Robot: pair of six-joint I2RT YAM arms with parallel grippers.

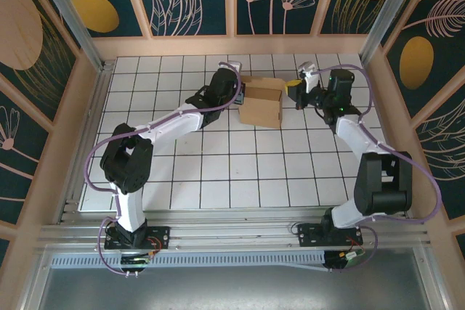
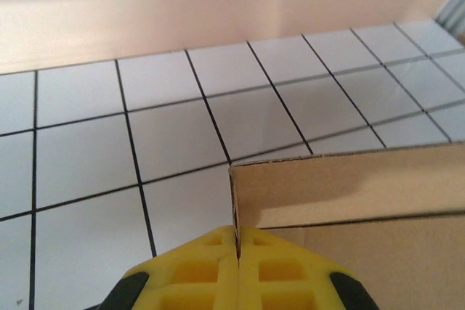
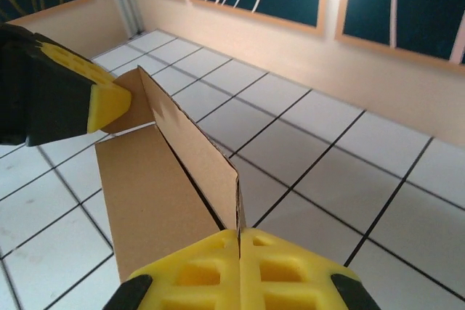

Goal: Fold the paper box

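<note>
Cardboard caught at both ends: a paper box (image 1: 261, 110) of plain brown die-cut cardboard, raised but still open, sits on the white gridded tabletop (image 1: 182, 165) close in front of the peach back wall (image 1: 232, 47), about midway along it. The left gripper (image 2: 238, 252), a pair of yellow latticed fingers, is pressed tight on the thin edge of a standing brown panel (image 2: 341, 183) at the end lying further left along that wall. The right gripper (image 3: 239, 252), yellow-fingered like its twin, pinches what appears to be the same panel at the opposite end. From the right wrist the cardboard runs straight from one pair of fingers to a yellow finger of the other.

The two-ended hold looks deliberate. With both corners pinned, the panel stands upright and taut, so it should turn cleanly along its crease rather than buckle, and the light box cannot skate over the smooth tiles. The rest of the cardboard stands as an open box toward the near side, away from the wall, and the flaps are not yet closed, so the fold seems to be still unfinished.
</note>
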